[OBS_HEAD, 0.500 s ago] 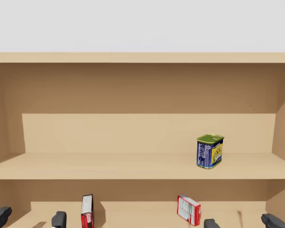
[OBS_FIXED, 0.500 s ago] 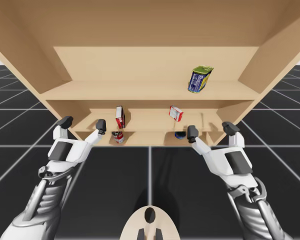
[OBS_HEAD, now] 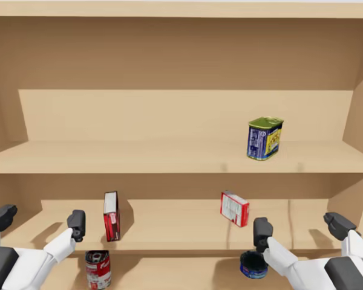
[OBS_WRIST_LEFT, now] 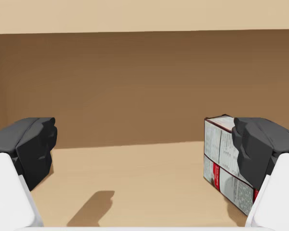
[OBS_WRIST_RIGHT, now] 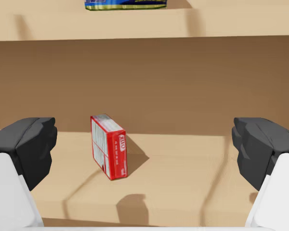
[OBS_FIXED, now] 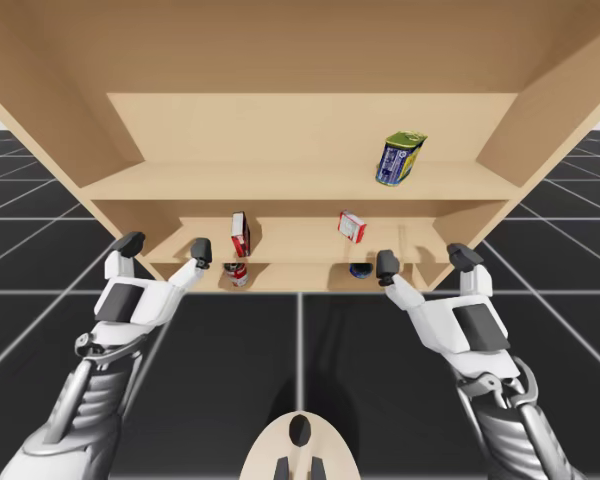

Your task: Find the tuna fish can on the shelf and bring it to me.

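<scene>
A low dark-blue round can (OBS_HEAD: 253, 265) lies on the lowest shelf board, just below my right gripper (OBS_HEAD: 300, 228); in the high view this can (OBS_FIXED: 360, 270) shows beside that gripper (OBS_FIXED: 423, 260). My right gripper is open and holds nothing. A small red box (OBS_WRIST_RIGHT: 109, 147) stands ahead of my right gripper (OBS_WRIST_RIGHT: 144, 147) on the middle shelf. My left gripper (OBS_HEAD: 39, 220) is open too, in front of the same shelf. A tall red box (OBS_WRIST_LEFT: 226, 163) stands ahead of one finger of my left gripper (OBS_WRIST_LEFT: 144, 147).
A blue can with a green lid (OBS_HEAD: 265, 138) stands on the upper shelf (OBS_HEAD: 139, 158) toward the right. A red can (OBS_HEAD: 98, 269) sits on the lowest board under the tall red box (OBS_HEAD: 111, 215). The shelf's side walls (OBS_FIXED: 540, 110) close in both ends.
My head has turned downward, so the shelves sit higher in the head view and the lowest board with its two cans has come into sight. The arms have hardly moved.
</scene>
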